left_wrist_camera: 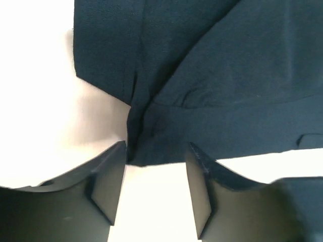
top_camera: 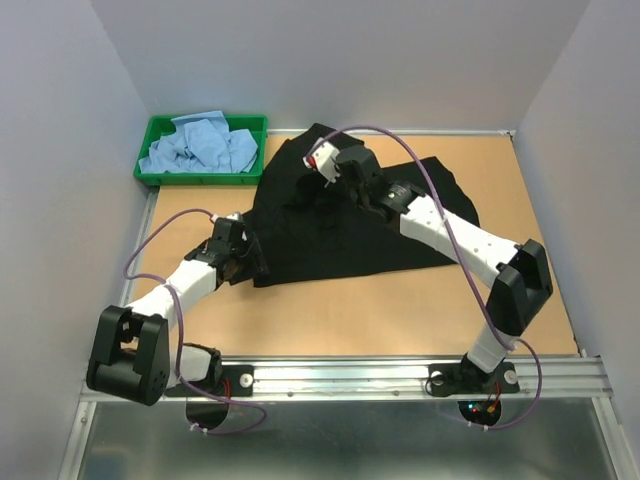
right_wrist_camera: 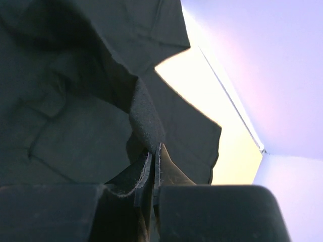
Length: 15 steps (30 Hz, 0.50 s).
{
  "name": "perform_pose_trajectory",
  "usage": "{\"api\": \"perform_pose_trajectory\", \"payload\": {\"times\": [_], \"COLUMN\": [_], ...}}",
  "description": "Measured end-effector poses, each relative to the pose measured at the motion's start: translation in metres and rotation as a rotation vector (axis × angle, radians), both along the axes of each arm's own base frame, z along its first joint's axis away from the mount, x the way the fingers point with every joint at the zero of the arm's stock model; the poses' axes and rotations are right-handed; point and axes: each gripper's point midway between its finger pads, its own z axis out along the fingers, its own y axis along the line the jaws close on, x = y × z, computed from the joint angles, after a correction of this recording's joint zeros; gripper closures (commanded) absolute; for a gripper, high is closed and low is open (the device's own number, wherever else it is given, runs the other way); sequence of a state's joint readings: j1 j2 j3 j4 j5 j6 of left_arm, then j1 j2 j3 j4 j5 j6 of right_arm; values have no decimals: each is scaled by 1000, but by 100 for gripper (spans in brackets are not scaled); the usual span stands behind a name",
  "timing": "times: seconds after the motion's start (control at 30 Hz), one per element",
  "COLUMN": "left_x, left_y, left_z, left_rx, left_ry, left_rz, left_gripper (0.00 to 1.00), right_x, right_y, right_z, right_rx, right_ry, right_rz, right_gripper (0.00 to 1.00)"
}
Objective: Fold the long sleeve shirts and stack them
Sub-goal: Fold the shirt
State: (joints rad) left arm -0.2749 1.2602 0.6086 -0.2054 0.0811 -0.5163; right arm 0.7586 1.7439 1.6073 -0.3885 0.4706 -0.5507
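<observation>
tan table [top_camera: 400,310], pale walls on three sides. black shirt [top_camera: 330,235]: spread mid-table, bunched toward the far side. blue shirts [top_camera: 205,145]: heaped in green tray [top_camera: 150,172], far left corner, not touching the black shirt. left gripper [left_wrist_camera: 155,147]: fingers apart, at the shirt's near left hem, gripping nothing. right gripper [right_wrist_camera: 154,149]: clamped on a fold of the black shirt.

Black shirt [top_camera: 330,240]: matt woven cloth, fine weave. Tray [top_camera: 195,179], upper left: glossy green plastic. Worktop [top_camera: 350,310]: smooth matt tan board.
</observation>
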Motion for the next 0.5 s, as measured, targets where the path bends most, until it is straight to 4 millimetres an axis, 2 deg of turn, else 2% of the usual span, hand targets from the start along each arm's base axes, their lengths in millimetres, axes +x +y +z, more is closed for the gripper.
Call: {"api": "perform_pose_trajectory", "payload": {"times": [0.03, 0.17, 0.23, 0.3, 0.4, 0.5], "left_x": [0, -1, 1, 4, 15, 26], "left_y": [0, 2, 2, 1, -6, -18], "left_z": [4, 14, 21, 29, 51, 72], "left_rx": [-3, -4, -7, -15, -51, -113], "left_ry": [-9, -30, -47, -68, -135, -221], "left_rz": [5, 16, 18, 16, 2, -31], "left_gripper": [27, 25, 25, 25, 26, 27], "right_x": [-5, -21, -19, -14, -1, 14], "right_y": [-7, -34, -45, -48, -50, -36], "right_z": [-6, -27, -28, -24, -11, 5], "right_rx": [-18, -69, -86, -92, -99, -91], "right_ry": [6, 19, 3, -19, -67, -112], "right_rz": [-2, -13, -18, -19, -17, 15], "right_gripper": [99, 99, 99, 99, 99, 99]}}
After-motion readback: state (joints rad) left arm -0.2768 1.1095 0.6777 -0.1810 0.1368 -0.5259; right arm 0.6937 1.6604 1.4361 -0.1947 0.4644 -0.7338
